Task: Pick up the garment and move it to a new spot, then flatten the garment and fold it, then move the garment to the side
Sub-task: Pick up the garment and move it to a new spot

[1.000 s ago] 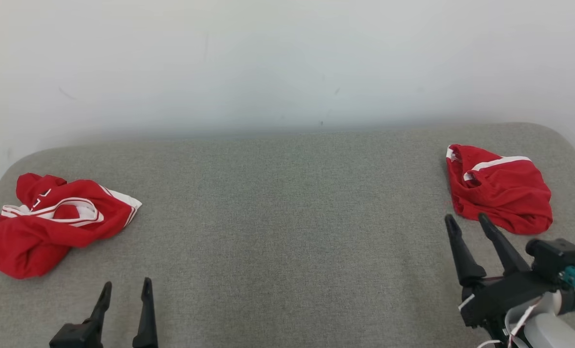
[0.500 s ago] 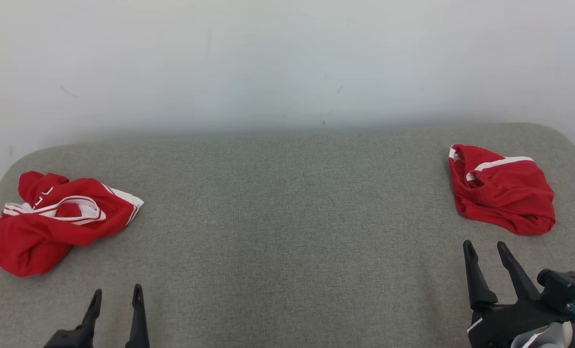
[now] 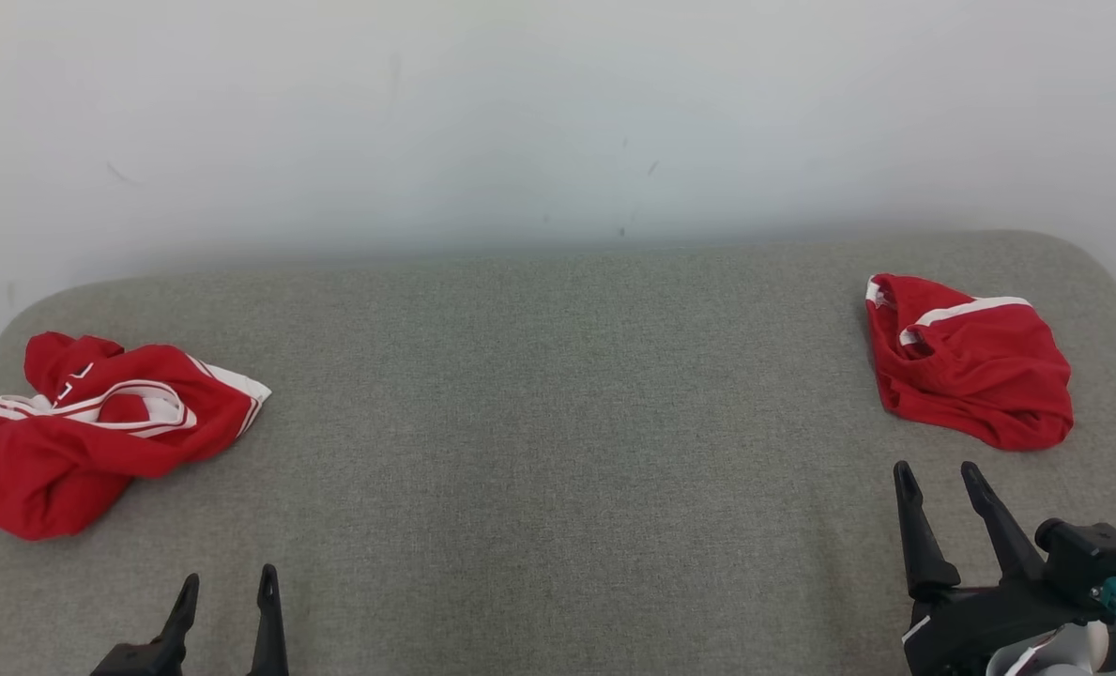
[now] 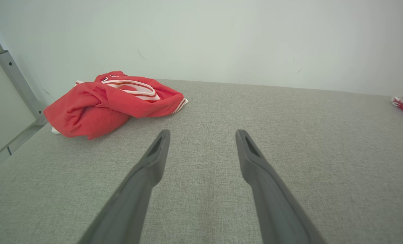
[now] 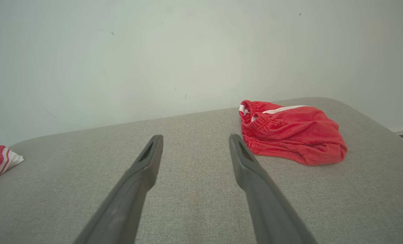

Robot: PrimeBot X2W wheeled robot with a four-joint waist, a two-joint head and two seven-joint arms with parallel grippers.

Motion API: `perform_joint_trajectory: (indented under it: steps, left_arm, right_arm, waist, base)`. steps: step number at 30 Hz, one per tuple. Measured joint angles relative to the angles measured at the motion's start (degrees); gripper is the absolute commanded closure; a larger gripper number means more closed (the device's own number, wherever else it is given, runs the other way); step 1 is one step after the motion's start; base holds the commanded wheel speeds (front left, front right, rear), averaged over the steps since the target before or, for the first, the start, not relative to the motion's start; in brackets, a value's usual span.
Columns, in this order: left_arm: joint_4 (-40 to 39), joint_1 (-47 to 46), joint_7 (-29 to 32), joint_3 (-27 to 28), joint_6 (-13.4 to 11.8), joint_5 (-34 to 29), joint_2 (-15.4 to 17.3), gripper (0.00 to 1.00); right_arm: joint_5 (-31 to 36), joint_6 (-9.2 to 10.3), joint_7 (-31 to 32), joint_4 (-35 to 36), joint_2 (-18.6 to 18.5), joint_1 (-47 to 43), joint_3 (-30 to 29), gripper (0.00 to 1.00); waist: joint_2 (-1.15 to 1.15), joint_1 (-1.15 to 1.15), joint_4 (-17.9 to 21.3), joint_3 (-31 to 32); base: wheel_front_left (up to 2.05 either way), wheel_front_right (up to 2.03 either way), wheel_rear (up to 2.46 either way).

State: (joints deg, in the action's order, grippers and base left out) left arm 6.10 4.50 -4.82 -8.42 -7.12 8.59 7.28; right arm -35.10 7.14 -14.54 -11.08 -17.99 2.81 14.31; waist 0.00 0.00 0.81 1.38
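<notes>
Left gripper: I am holding my left gripper (image 3: 227, 576) wide open, with nothing between its two dark fingers. It is sitting low at the near edge of the head view, left of centre, with the tips pointing toward the wall (image 3: 558, 113).

Right gripper: I am holding my right gripper (image 3: 936, 467) just as wide, and it is gripping nothing. It is sitting at the near right, with the fingers pointing up and slightly left in the head view.

Jersey: the jersey (image 3: 98, 432), red with white-and-red striped trim, is lying in a crumpled heap at the far left of the table (image 3: 558, 422). It is ahead and to the left of my left gripper, well apart from it.

Shorts: the shorts (image 3: 970, 361), red with a white stripe and a gathered waistband, are lying bunched at the far right of the table. They are ahead of my right gripper and a little to its right, near it but not touching.

Garment for the task: I am seeing two red garments, one at each end, and I cannot tell which one is meant.

Table: the grey woven top with rounded far corners is stretching bare between the two heaps, and both my grippers are pointing across it.

Rail: in the left wrist view a grey metal rail (image 4: 16, 81) is slanting down beside the table's left end, behind the jersey.
</notes>
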Motion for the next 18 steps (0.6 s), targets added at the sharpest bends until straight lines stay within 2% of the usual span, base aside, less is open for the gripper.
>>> perform_joint_trajectory:
  steps: [18]
  left_arm:
    - [-1.4, 0.0, 1.3, 0.9, 0.0, -0.1, -0.8, 0.00]
  right_arm:
    - [2.0, 0.00, 1.5, 0.2, 1.5, -0.1, -2.0, 0.00]
  waist:
    - [0.00, 0.00, -0.3, -0.2]
  base:
    - [0.00, 0.00, 0.00]
